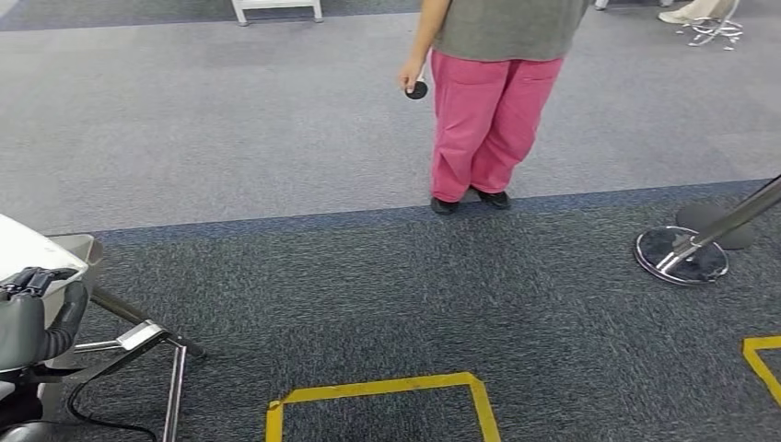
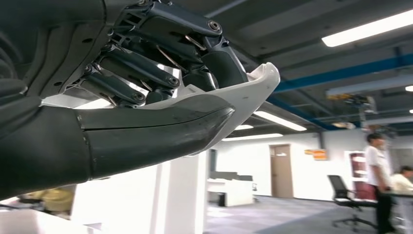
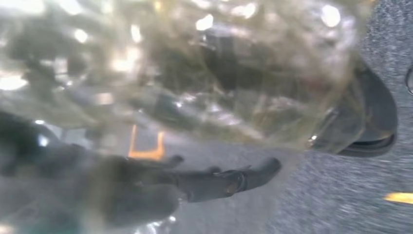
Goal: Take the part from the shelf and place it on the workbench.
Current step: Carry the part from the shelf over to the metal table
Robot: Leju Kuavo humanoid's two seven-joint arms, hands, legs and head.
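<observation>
the left hand is clamped on the part, a white moulded piece with a grey panel: the thick thumb lies along one face, the dark fingers curl over the other, and the part's white tip juts out past them. in the head view that hand sits low at the left edge of the floor, the white part resting just above it.

the right hand is down near the carpet, seen through a crumpled clear wrapper that covers most of it. dark fingers reach out straight beneath the wrapper; whether they pinch it or anything else i cannot tell.

just ahead, yellow tape marks a box on the dark carpet, with another corner of tape at the right edge. a chrome post base stands further right. beyond, where the dark carpet meets the paler strip, a person in pink trousers stands holding a small dark round thing.
</observation>
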